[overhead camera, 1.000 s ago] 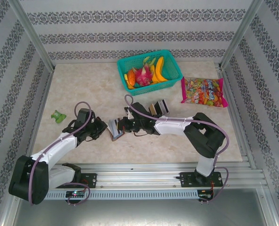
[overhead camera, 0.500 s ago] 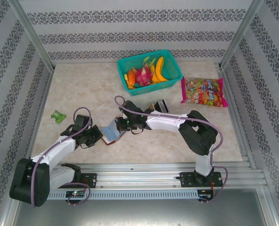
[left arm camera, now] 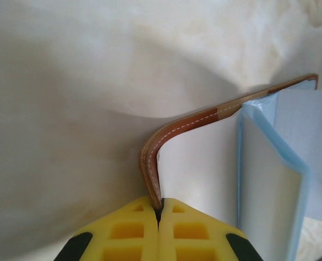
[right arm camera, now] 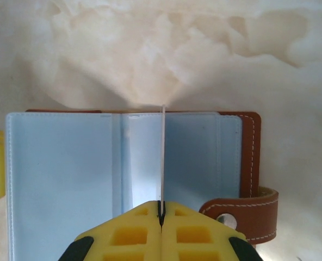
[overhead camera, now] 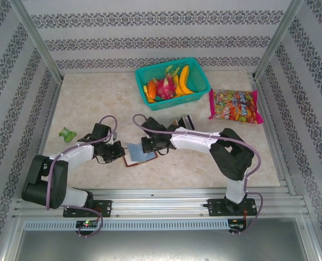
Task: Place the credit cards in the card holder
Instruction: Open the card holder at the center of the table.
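Where the card holder (overhead camera: 140, 156) lies: open on the pale marbled table (overhead camera: 96, 98), near the front middle, between the two grippers, with its grey-blue slots facing up.
Left gripper (overhead camera: 119, 152): yellow fingers (left arm camera: 134, 231) pressed together, pinching the edge of the brown cover on the holder's left side. In the left wrist view the cover curves away from the pinch.
Right gripper (overhead camera: 149, 148): yellow fingers (right arm camera: 196, 234) closed on one thin inner leaf, which stands on edge over the middle of the open holder.
Snap tab (right arm camera: 242, 212): brown with pale stitching and a metal stud. It sticks out at the holder's right side, just beside the right fingers.
Credit cards (overhead camera: 184, 123): dark and tan, bunched together beyond the right arm, apart from the holder. Whether they lean on anything cannot be told.
Basket (overhead camera: 196, 68): teal, holding fruit, at the far side of the table.
Sweets bag (overhead camera: 235, 106): bright, lying flat to the right of the basket.
Green object (overhead camera: 68, 134): small, left of the left arm, too small to identify.
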Tool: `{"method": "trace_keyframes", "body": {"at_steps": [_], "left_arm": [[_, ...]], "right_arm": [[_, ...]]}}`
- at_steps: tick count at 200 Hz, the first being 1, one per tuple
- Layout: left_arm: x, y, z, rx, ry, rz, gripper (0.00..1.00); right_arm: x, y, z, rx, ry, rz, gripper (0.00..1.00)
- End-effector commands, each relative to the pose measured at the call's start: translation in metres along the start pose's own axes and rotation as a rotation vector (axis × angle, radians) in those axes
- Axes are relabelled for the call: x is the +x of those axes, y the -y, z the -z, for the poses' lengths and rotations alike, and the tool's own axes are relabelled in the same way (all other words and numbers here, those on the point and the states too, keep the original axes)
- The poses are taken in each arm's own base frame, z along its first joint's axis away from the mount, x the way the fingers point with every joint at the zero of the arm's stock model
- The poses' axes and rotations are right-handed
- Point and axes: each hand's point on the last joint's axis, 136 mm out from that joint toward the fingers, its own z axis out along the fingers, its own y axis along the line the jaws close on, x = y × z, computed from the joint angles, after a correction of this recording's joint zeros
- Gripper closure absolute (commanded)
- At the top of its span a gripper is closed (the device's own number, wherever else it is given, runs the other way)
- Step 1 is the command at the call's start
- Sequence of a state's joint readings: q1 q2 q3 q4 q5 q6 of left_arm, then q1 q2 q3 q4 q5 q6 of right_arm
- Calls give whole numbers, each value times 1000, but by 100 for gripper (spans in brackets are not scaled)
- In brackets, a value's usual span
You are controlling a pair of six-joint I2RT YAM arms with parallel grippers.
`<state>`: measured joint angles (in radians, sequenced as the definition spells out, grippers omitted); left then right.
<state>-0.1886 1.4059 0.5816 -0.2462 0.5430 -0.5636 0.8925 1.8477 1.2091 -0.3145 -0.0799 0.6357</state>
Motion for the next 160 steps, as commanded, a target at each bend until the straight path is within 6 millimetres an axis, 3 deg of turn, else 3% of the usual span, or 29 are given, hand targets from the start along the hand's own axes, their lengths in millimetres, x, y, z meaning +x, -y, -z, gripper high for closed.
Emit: {"method": "trace_keyframes", "body": {"at_steps": [1, 25, 56, 84, 98, 112, 137, 160], "left_arm": [[-2, 26, -7, 121, -35, -88, 100], [-3, 37, -16, 120, -57, -125, 100], [-9, 35, -22, 82, -47, -108, 100], [-11, 20, -14, -8, -10, -69, 74], [-13, 19, -5, -22, 35, -50, 71], [-15, 19, 6, -28, 86, -20, 50], [-18, 32, 23, 18, 152, 8, 34], [-12, 51, 23, 71, 130, -22, 31]], "right_arm": [[6, 8, 13, 9, 37, -33, 100], [8, 1, 14, -11, 34, -27, 100], [22, 21, 3, 114, -8, -42, 100], [34, 36, 0, 159, -16, -76, 100], [37, 34, -3, 132, -19, -79, 100], [37, 32, -4, 123, -27, -82, 100], [38, 28, -8, 100, -34, -88, 100], [37, 24, -10, 73, -31, -107, 100]]}}
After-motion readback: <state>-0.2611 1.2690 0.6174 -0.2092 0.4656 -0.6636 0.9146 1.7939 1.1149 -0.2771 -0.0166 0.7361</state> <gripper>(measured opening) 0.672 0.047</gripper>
